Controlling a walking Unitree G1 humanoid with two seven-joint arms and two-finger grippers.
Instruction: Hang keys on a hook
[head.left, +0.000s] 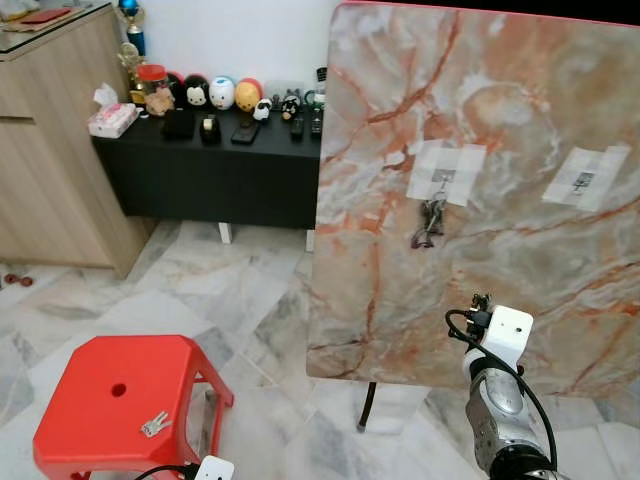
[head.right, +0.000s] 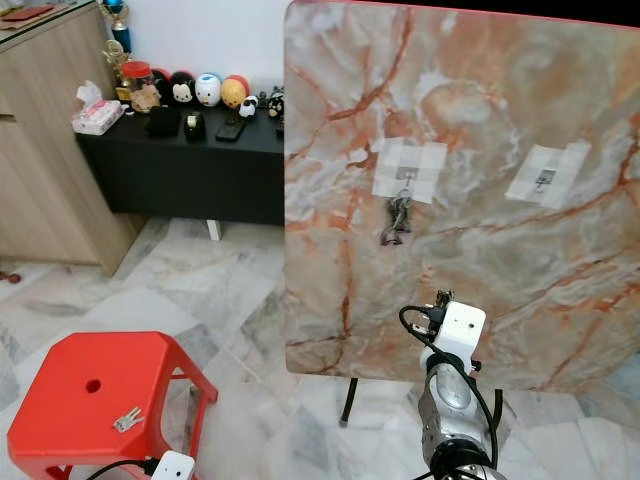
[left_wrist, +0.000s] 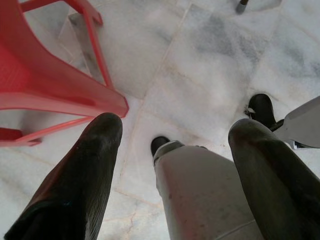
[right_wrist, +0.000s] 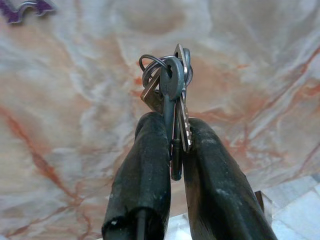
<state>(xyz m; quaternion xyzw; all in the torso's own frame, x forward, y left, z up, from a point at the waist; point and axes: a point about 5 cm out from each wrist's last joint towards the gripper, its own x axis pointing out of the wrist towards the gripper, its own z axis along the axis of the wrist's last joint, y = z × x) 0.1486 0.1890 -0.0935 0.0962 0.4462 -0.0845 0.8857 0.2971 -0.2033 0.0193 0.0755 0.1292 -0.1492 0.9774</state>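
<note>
The keys (right_wrist: 170, 95), a bunch of metal keys on grey rings, stick up from the right gripper (right_wrist: 175, 145), whose two black fingers pinch them tight. The gripper is held up before the lower part of the marble board (head.left: 480, 200), below and between the two taped hooks. The left hook (head.left: 443, 180) already carries another bunch (head.left: 428, 222); the right hook (head.left: 584, 180) is bare, with open board face around it. The board's lower edge stands on a thin black leg (head.left: 368, 405) above the tiled floor (head.left: 250, 300). The left gripper (left_wrist: 170, 145) hangs low with fingers spread, beside the red stool (head.left: 120, 400), on which a small bunch of keys lies. A black sideboard (head.left: 210, 165) with figurines stands well behind.
</note>
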